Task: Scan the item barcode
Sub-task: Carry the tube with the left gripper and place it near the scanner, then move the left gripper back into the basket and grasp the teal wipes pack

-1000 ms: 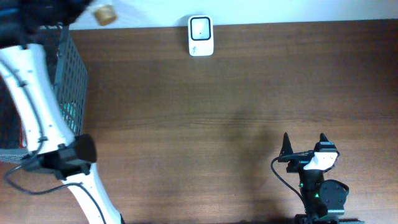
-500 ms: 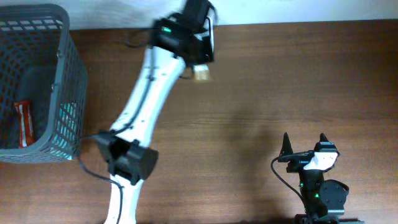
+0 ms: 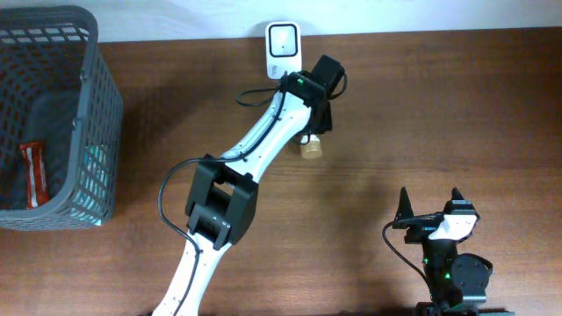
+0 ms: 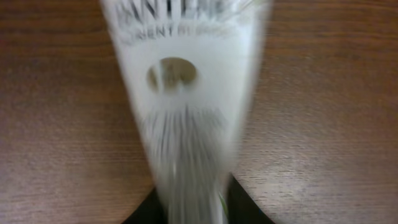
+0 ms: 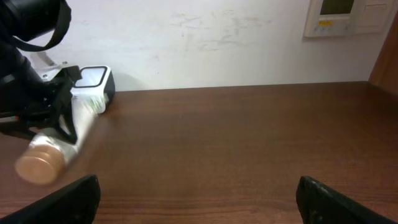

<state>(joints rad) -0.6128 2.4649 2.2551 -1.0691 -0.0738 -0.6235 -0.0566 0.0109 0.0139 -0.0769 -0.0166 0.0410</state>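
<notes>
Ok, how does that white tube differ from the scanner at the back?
The white tube is long and tapering with a tan cap; the scanner is a short rounded box. The tube is at the left pincer, out over the table; the scanner sits at its far edge by the wall. Both are mostly white.

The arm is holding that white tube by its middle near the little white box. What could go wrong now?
The left gripper pinches only the middle of the tube, and the capped end sticks out free, so the tube might slip out. In the overhead view the tube also sits beside the scanner, not over its window, so the barcode could be missed.
</notes>
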